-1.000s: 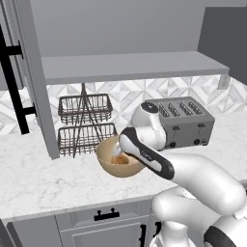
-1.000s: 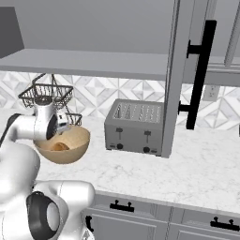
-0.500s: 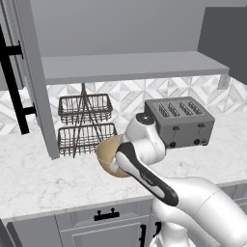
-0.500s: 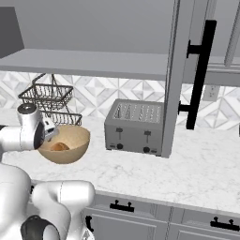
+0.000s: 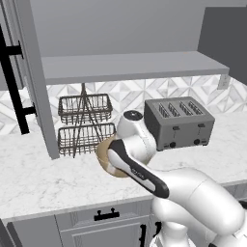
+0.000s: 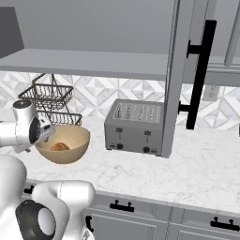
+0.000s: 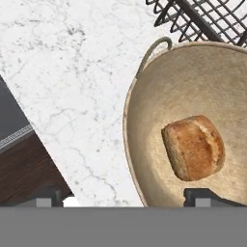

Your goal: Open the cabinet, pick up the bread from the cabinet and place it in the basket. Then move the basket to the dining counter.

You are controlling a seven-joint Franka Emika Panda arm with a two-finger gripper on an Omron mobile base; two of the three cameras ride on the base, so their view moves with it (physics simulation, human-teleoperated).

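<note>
The bread (image 7: 194,147) lies inside the basket (image 7: 144,116), right of centre in the hand view, on the marble worktop (image 7: 72,72) just beside the wire rack (image 7: 202,19) at the upper right. The end effector (image 7: 125,198) hovers above the basket rim, jaws spread wide and empty. The cabinet (image 6: 176,79) door stands open

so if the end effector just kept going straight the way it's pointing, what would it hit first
Probably the basket: its near rim runs between the open end effector's fingertips in the hand view, with the bread lying inside, off to one side. Depth is unclear, so the marble worktop beside the rim is possible.
</note>
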